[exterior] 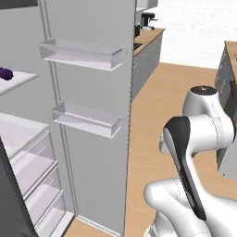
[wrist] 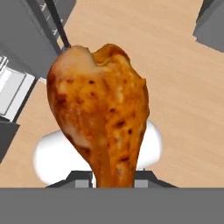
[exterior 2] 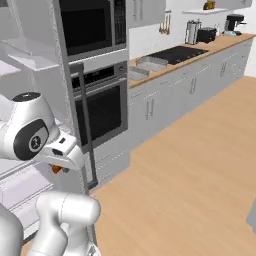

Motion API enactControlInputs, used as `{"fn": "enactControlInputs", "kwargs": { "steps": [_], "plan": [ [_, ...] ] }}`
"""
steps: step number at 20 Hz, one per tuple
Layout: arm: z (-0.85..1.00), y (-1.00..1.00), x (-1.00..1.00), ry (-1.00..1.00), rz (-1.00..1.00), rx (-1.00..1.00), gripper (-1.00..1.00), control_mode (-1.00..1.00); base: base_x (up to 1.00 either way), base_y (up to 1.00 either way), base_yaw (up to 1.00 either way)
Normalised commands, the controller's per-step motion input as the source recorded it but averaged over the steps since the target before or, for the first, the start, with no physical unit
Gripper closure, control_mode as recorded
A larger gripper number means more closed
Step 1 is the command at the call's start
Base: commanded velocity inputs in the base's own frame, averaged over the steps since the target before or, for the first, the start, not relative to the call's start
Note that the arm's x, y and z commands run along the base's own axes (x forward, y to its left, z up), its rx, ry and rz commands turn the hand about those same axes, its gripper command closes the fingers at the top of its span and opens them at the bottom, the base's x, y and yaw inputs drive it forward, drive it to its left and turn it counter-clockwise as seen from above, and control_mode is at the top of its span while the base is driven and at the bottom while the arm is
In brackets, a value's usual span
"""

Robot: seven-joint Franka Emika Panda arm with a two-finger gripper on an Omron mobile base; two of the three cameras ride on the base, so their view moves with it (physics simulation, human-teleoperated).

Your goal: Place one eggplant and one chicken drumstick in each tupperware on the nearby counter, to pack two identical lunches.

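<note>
A light wood floor (exterior 2: pixel 190 180) runs through the kitchen, past a run of pale grey cabinets (exterior 2: pixel 170 97) along the white wall. A black wall oven (exterior 2: pixel 100 107) sits beneath a built-in microwave (exterior 2: pixel 90 27), and farther along lie a black stovetop (exterior 2: pixel 177 54), a toaster (exterior 2: pixel 206 34) and a coffee machine (exterior 2: pixel 234 23). In the left base view an open refrigerator door (exterior: pixel 92 115) carries two clear door shelves (exterior: pixel 83 53), with drawers (exterior: pixel 39 185) inside.
</note>
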Motion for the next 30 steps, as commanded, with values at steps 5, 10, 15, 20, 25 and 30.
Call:
{"fn": "enactControlInputs", "kwargs": {
  "steps": [5,10,15,20,25,30],
  "plan": [
    [0.0,0.0,0.0,0.0,0.0,0.0,1.0,1.0,0.31,-0.47,-0.65],
    [0.0,0.0,0.0,0.0,0.0,0.0,1.0,1.0,1.0,-0.66,0.02],
    [0.0,0.0,0.0,0.0,0.0,0.0,1.0,1.0,1.0,-0.87,0.25],
    [0.0,0.0,0.0,0.0,0.0,0.0,1.0,1.0,1.0,-0.54,0.36],
    [0.0,0.0,0.0,0.0,0.0,0.0,1.0,1.0,1.0,-0.04,0.49],
    [0.0,0.0,0.0,0.0,0.0,0.0,1.0,1.0,1.0,-0.34,0.45]
  ]
}}
